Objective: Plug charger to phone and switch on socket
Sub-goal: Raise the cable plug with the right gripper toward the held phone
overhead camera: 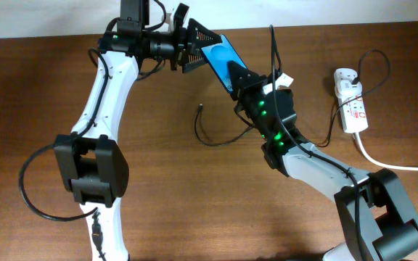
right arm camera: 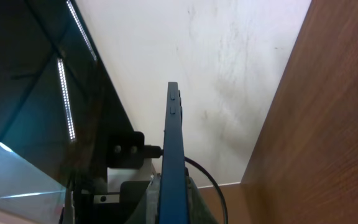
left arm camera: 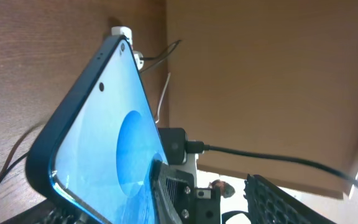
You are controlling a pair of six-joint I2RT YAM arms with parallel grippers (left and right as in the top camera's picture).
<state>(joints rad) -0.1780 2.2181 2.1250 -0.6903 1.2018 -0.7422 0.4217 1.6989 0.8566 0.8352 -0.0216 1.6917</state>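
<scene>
The phone (overhead camera: 218, 54), blue screen up and tilted, is held above the table at the back. My right gripper (overhead camera: 236, 77) is shut on its lower right end; in the right wrist view the phone (right arm camera: 173, 137) stands edge-on between the fingers (right arm camera: 173, 202). My left gripper (overhead camera: 197, 48) is open at the phone's upper left end. In the left wrist view the screen (left arm camera: 104, 137) faces the inner side of one finger, and the phone's end is between the jaws (left arm camera: 222, 196). The charger's plug tip (overhead camera: 200, 109) lies loose on the table, its cable (overhead camera: 216, 142) looping right toward the socket (overhead camera: 353, 105).
A white adapter (overhead camera: 345, 78) sits in the socket at the right of the table. The thick white cord (overhead camera: 398, 164) runs off the right edge. The table's back edge and a wall lie just behind the left gripper.
</scene>
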